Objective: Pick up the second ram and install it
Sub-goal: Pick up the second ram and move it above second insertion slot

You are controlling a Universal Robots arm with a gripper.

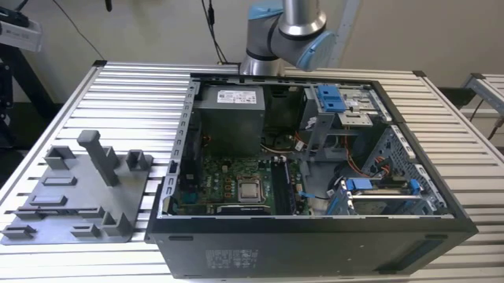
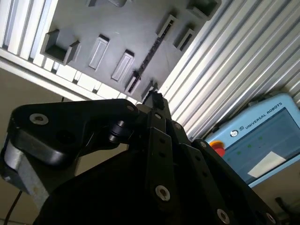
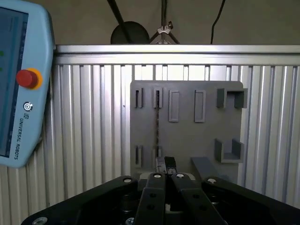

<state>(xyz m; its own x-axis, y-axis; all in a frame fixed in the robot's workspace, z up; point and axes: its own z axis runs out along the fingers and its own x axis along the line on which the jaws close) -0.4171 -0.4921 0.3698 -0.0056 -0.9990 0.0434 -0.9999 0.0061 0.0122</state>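
The second ram [image 3: 157,123] is a thin dark strip standing on edge in a slot of the grey plastic fixture [image 3: 187,136], and it also appears in the second wrist view [image 2: 151,52]. My gripper [image 3: 165,163] hangs well above the fixture, apart from the ram, with its black fingers [image 3: 161,165] pressed together and nothing between them. The fingertips [image 2: 157,99] look the same in the second wrist view. In the exterior view the fixture [image 1: 75,200] lies on the slatted table at the exterior view's left of the open computer case [image 1: 315,177].
A blue teach pendant [image 3: 18,84] with a red button lies on the table beside the fixture, also in the second wrist view [image 2: 258,136]. The motherboard [image 1: 236,188] lies inside the case. The arm's joint [image 1: 291,29] is behind the case. Upright posts [image 1: 98,154] rise from the fixture.
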